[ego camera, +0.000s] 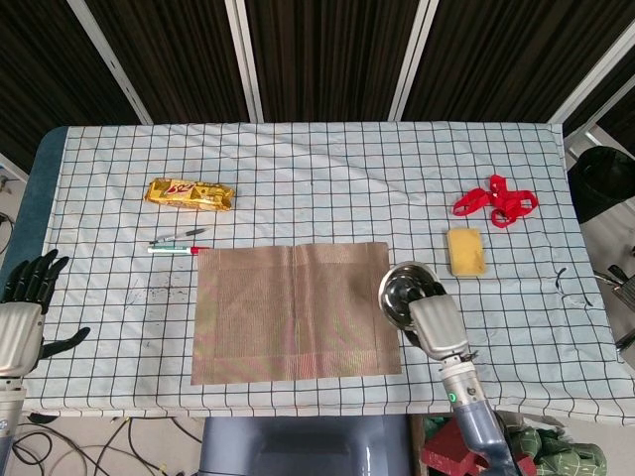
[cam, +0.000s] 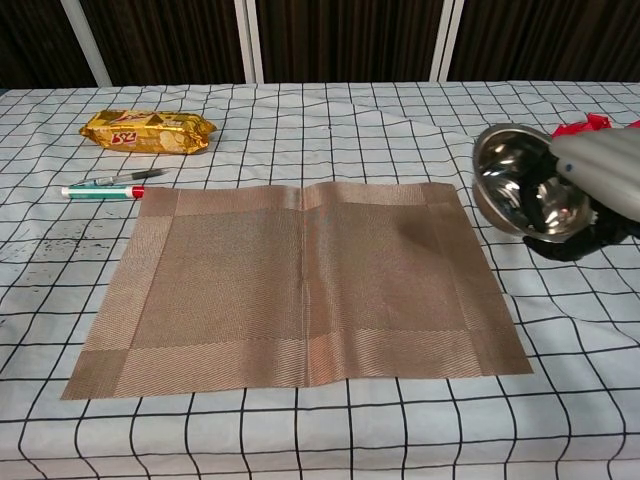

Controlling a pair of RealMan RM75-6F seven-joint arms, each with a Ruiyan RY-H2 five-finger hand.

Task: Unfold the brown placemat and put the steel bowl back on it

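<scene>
The brown placemat [ego camera: 295,311] [cam: 300,285] lies flat and unfolded on the checked tablecloth, with a crease down its middle. My right hand [ego camera: 435,325] [cam: 600,185] holds the steel bowl [ego camera: 401,293] [cam: 520,178] in the air just past the mat's right edge, the bowl tilted with its inside facing left. My left hand [ego camera: 24,307] hangs off the table's left edge with its fingers apart and nothing in it; the chest view does not show it.
A yellow sponge [ego camera: 464,252] and a red strap [ego camera: 495,200] lie at the right. A gold snack packet [ego camera: 190,193] [cam: 148,131] and a pen [ego camera: 175,249] [cam: 103,190] lie left of and behind the mat.
</scene>
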